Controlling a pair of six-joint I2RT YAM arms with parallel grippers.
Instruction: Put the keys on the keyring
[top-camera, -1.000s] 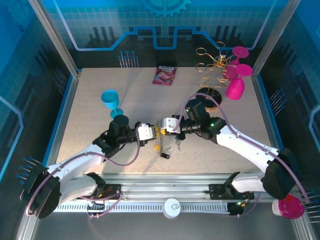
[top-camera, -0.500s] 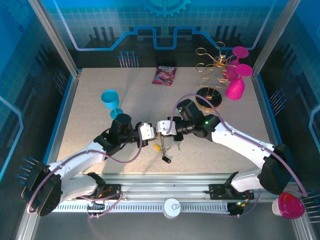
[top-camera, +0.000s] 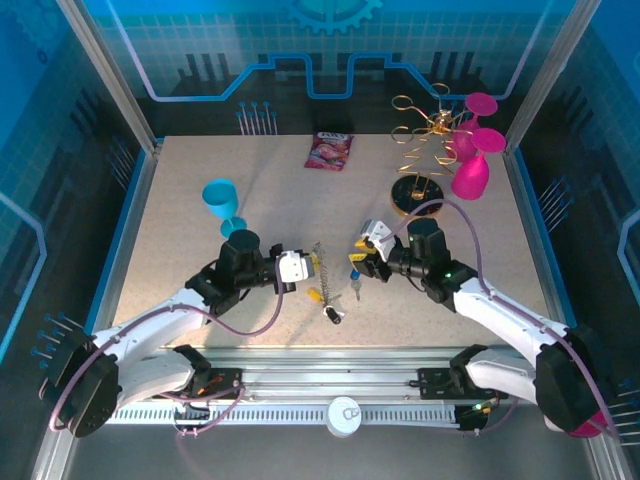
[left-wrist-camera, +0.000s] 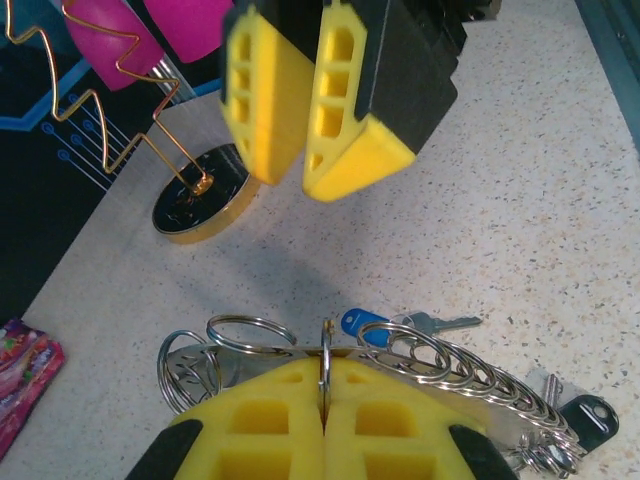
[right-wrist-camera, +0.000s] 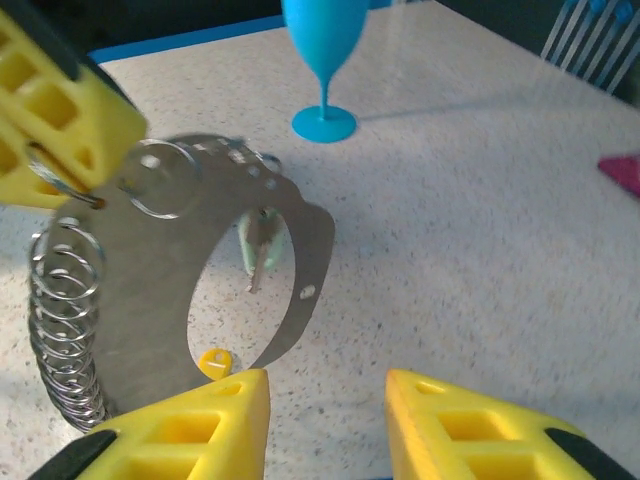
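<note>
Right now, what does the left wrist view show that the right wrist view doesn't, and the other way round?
Left wrist view: the gold rack's base, the pink goblets, a blue key and a black key.
Right wrist view: the blue goblet and a yellow key near the right fingertips.
Both: the keyring, one of its wire rings pinched in the shut left gripper, and the open right gripper facing it.

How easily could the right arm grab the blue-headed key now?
Probably yes. The right gripper is open, well above the blue-headed key, with nothing between them. The keyring, pinched by the left gripper, sits close and could get bumped.
</note>
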